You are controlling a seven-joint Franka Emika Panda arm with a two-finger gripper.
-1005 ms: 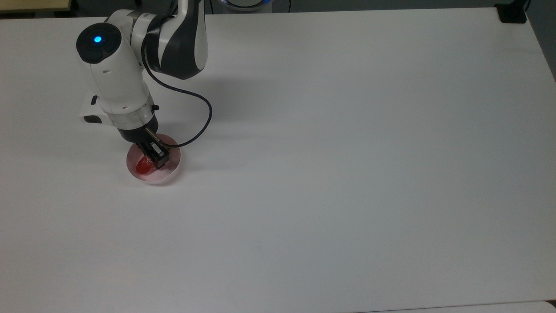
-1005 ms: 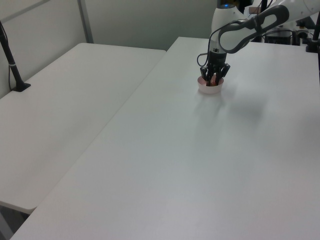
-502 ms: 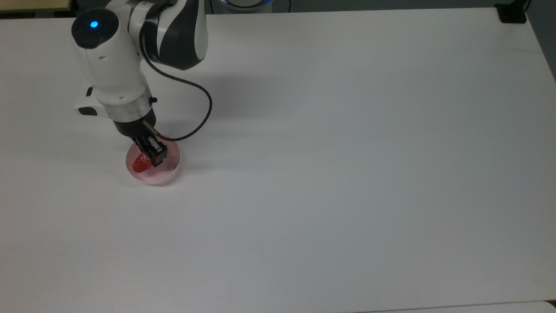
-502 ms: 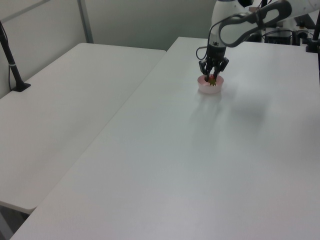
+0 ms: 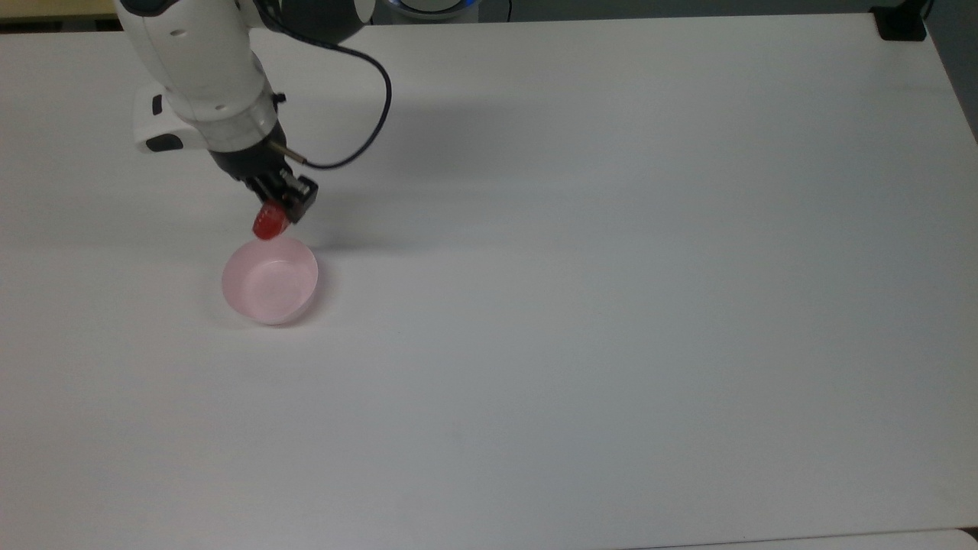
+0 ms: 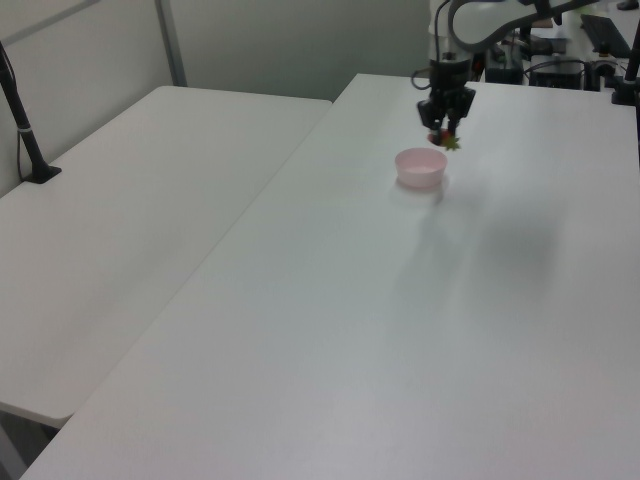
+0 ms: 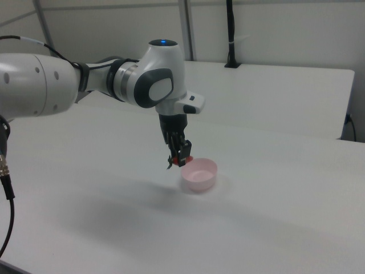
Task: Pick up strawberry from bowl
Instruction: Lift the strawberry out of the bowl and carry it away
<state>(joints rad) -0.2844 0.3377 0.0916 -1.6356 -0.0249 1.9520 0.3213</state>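
Red strawberry hangs clamped between the fingers of the gripper, lifted clear above the pale pink bowl on the white worktop, its green cap pointing downward and sideways in the right view.

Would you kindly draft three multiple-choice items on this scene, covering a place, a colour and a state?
1. Where is the strawberry?
A. In the bowl
B. In the tool, above the table
C. On the table

2. What colour is the bowl?
A. Pale pink
B. Blue
C. Green

3. What state is the bowl in?
A. Tipped over
B. Upright and empty
C. Upright, holding fruit

Answers: 1 B, the tool grips it clear of the bowl in the right view; 2 A, its sides are pale pink; 3 B, its inside shows bare from the top view.
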